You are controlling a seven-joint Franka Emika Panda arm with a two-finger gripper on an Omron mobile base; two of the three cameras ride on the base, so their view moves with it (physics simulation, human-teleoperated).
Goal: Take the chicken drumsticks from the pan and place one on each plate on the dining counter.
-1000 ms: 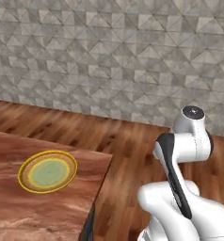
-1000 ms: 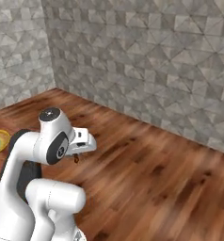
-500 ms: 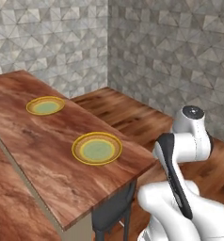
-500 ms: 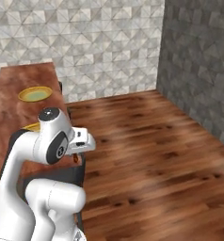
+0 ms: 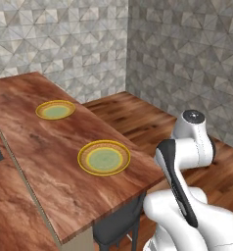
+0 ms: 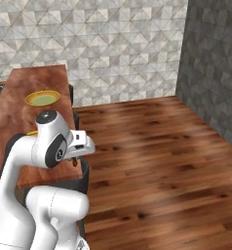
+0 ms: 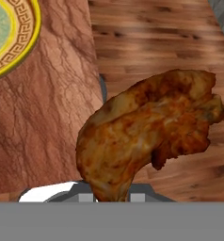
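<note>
- Reddish-brown wood fills the left base view: we now see the dining counter (image 5: 50, 162) running away from us with two plates on it — the near plate (image 5: 104, 157) and the far plate (image 5: 55, 110). Half a second ago both sat further left; our base has turned, not the plates.
- From the right base view, we see the far plate (image 6: 43, 98) on the counter and the gripper (image 6: 75, 161) tucked by the arm, over the counter's edge.
- Through the hand view, our fingers are clamped narrowly on a chicken drumstick (image 7: 147, 127), held above the counter's edge and the floor, with the near plate's rim (image 7: 20, 52) at upper left.
</note>
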